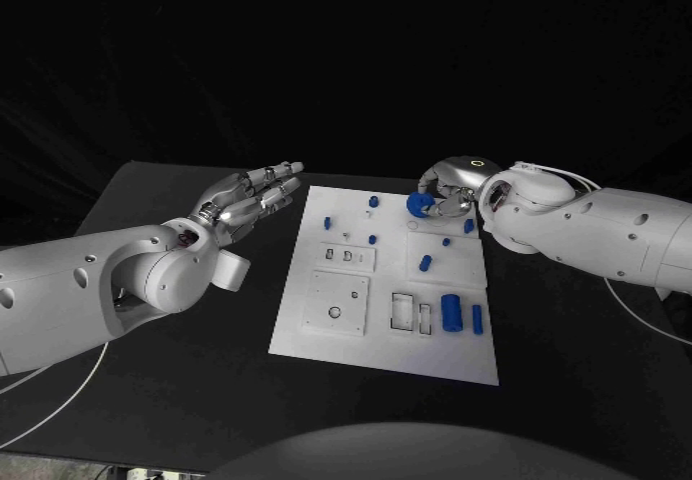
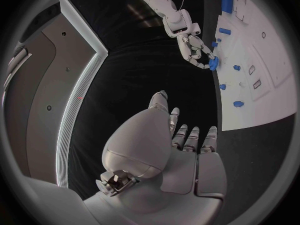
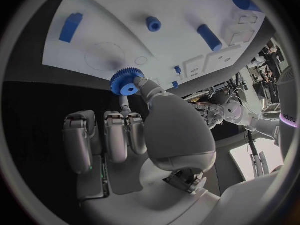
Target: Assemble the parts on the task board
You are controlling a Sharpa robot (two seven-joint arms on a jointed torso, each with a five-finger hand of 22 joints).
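Right hand (image 3: 134, 130) pinches blue gear (image 3: 127, 82) over white task board (image 1: 325, 345); left hand (image 1: 248, 203) spread, empty.

Dim, dark surroundings; white task board (image 1: 387, 345) brightly lit; wrist views bend at edges.

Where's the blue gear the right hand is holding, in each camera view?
Head view: blue gear at the task board's far edge, in the right hand.
Left wrist view: gear at the right hand's fingertips, by the board's edge.
Right wrist view: gear, mid-picture, pinched.
Shared landmark: the white board.
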